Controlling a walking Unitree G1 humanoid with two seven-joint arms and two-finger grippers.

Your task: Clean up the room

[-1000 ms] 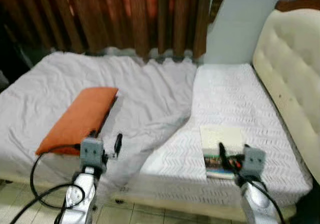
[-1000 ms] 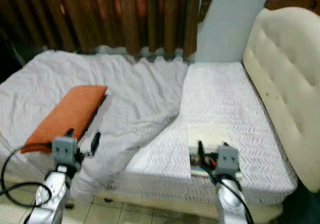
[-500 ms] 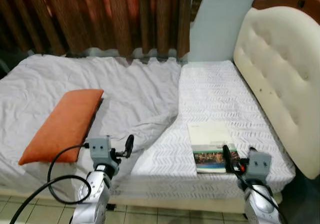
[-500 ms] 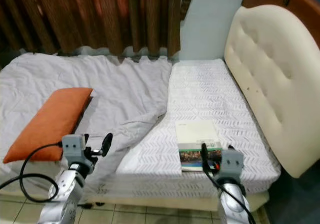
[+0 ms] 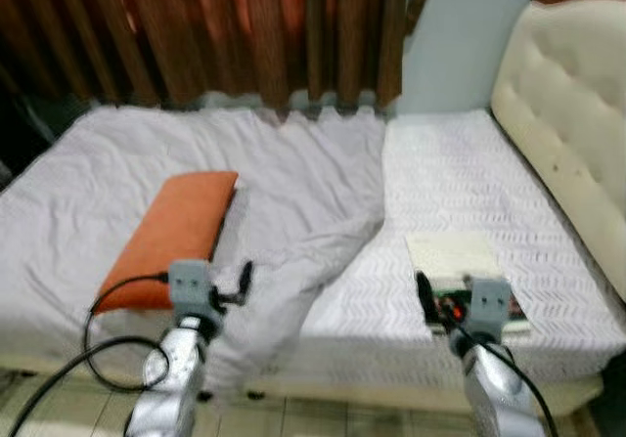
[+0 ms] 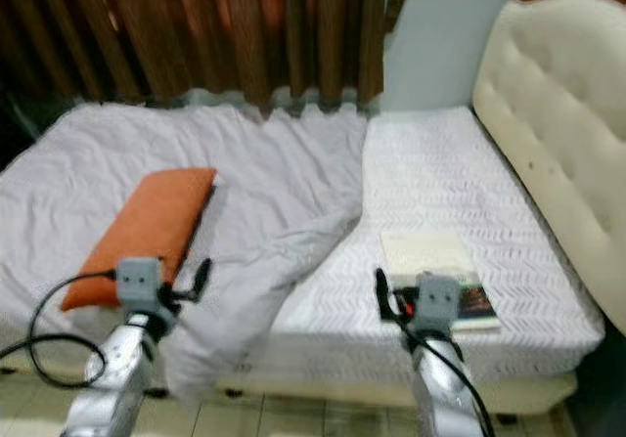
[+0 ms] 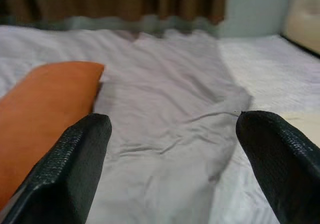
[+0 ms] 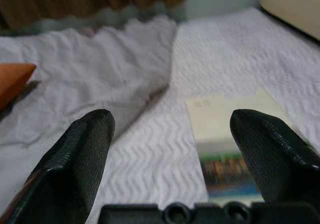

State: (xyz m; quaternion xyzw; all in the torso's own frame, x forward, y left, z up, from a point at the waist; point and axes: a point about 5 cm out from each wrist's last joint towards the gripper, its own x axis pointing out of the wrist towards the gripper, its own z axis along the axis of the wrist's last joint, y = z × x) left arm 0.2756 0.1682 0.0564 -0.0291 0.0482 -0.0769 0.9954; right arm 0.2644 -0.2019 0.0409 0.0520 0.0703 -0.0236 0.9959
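Camera shifted; book [image 5: 460, 266] just beyond right end effector [image 8: 170, 149], fingers spread wide, empty.

A bed [image 6: 509, 334] stood before brown curtains [image 6: 196, 26], its cream padded headboard [image 6: 562, 134] at the right. A grey sheet [image 6: 254, 193] covered the left part, rumpled toward the near edge. An orange pillow [image 6: 147, 232] lay near the left front edge. A book [image 6: 430, 256] lay near the front edge at right, behind the right gripper [image 6: 391, 295]. The left gripper [image 6: 196, 281] hung beside the pillow.
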